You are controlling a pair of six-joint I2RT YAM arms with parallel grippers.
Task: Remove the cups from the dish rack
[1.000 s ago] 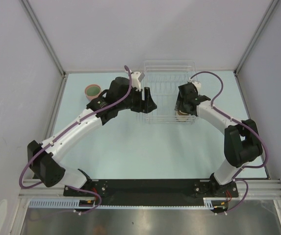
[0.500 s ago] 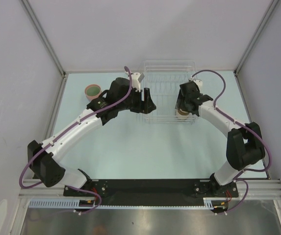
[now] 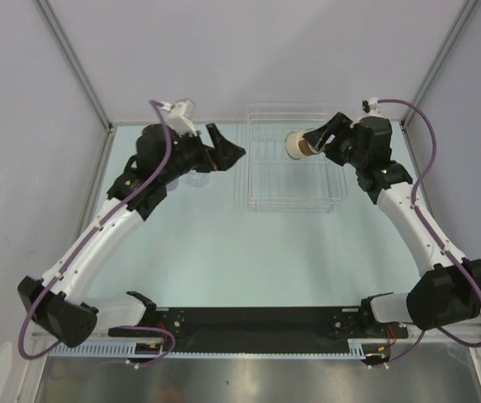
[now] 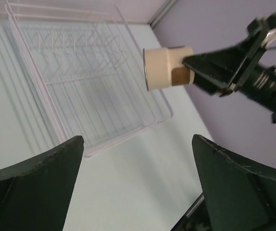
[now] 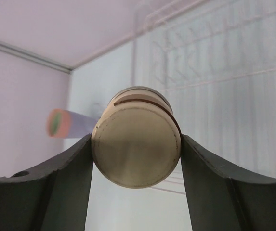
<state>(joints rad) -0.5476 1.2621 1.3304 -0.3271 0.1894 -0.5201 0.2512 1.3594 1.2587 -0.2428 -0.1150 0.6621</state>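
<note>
My right gripper (image 3: 310,141) is shut on a beige-tan cup (image 3: 293,144) and holds it on its side in the air above the far part of the clear dish rack (image 3: 261,197). In the right wrist view the cup's base (image 5: 137,144) sits pinched between both fingers. My left gripper (image 3: 226,144) is open and empty, raised left of the rack; its view shows the rack (image 4: 56,127) and the held cup (image 4: 164,67). No cup shows inside the rack. A salmon-red cup with green inside (image 5: 58,122) shows beyond the rack; in the top view my left arm hides it.
Lilac walls with metal corner posts (image 3: 81,75) close in the pale green table (image 3: 223,252) at the back and sides. The black base rail (image 3: 248,323) runs along the near edge.
My right gripper lifted the beige cup out of the rack's near right corner, up and toward the back. My left arm rose and drew back left from the rack, now covering the salmon cup.
</note>
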